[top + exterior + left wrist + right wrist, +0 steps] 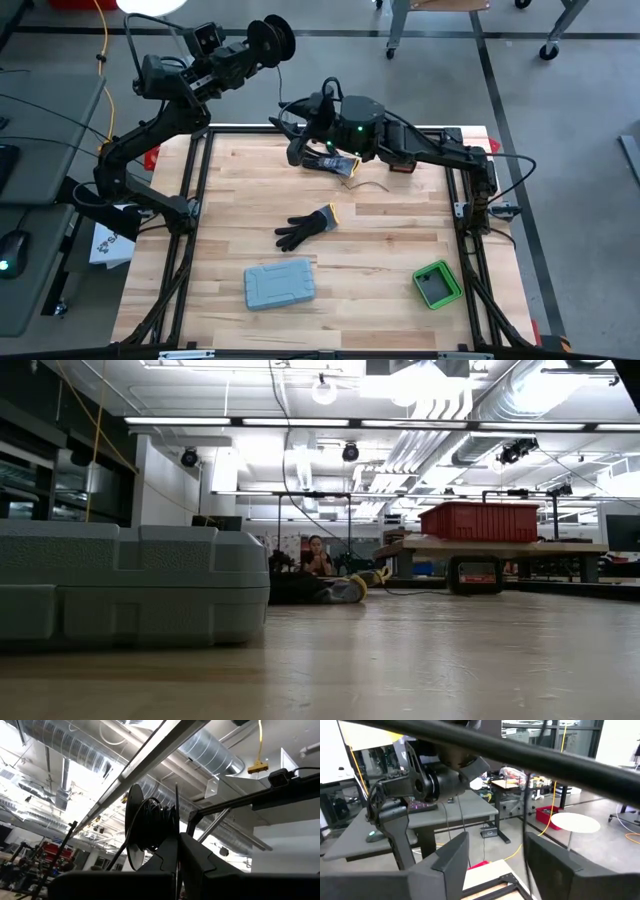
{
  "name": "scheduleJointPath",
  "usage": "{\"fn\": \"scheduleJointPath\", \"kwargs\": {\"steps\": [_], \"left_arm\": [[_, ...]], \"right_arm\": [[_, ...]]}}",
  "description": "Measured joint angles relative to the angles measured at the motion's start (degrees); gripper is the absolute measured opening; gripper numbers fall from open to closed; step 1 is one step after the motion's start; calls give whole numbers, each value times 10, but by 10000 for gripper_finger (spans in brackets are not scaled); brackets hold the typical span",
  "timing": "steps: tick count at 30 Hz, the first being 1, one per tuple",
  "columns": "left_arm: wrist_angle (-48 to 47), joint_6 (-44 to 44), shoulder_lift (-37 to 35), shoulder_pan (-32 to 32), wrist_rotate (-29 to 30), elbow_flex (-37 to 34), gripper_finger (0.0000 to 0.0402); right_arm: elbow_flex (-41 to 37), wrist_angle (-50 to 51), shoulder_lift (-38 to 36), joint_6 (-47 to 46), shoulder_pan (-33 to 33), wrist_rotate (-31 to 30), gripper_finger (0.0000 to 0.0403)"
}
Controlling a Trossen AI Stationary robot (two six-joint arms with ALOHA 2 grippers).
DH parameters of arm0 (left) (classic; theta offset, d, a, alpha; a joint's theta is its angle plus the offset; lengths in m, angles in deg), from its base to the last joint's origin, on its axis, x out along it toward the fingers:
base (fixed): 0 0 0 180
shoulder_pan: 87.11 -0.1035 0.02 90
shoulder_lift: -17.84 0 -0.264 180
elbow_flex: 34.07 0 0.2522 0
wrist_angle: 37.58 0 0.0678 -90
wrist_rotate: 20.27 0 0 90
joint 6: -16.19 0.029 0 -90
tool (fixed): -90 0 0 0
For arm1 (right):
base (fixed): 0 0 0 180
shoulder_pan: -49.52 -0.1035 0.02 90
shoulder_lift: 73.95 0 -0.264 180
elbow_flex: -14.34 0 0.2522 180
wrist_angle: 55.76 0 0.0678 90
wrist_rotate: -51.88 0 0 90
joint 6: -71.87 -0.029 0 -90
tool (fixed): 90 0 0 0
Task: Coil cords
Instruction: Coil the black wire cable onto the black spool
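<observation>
The cord is a thin dark wire wound on a black spool [271,38], also in the left wrist view [150,831]. My left gripper [250,48] is raised beyond the table's far left corner and is shut on the spool. A strand of the wire [524,827] runs upright between the fingers of my right gripper [497,842]. That gripper [298,135] is open and held level above the table's far middle; I cannot tell whether it touches the strand. A slack loop of thin wire [368,186] lies on the wood below it. My left gripper pinches one flange of the spool [176,827] at its rim, the thin disc passing edge-on between the two fingers. The fingers slant upward. The spool is lifted clear, high above the floor past the table's far edge, with its axle about level.
On the wooden table lie a black work glove [308,226], a grey case [280,284] near the front and a green box [437,284] at the front right. Small items [336,163] sit under my right arm. A yellow cable [103,50] hangs at the far left.
</observation>
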Motion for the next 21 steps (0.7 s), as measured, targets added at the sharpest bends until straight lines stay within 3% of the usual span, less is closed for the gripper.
{"fn": "scheduleJointPath", "kwargs": {"steps": [9,17,21], "left_arm": [[0,0,0,0,-1,0,1],[0,0,-1,-2,-3,0,1],[1,0,-1,-3,-3,0,1]], "right_arm": [[0,1,-3,16,0,-20,111],[0,1,-5,16,-3,-20,14],[0,-1,-9,15,-3,-20,5]]}}
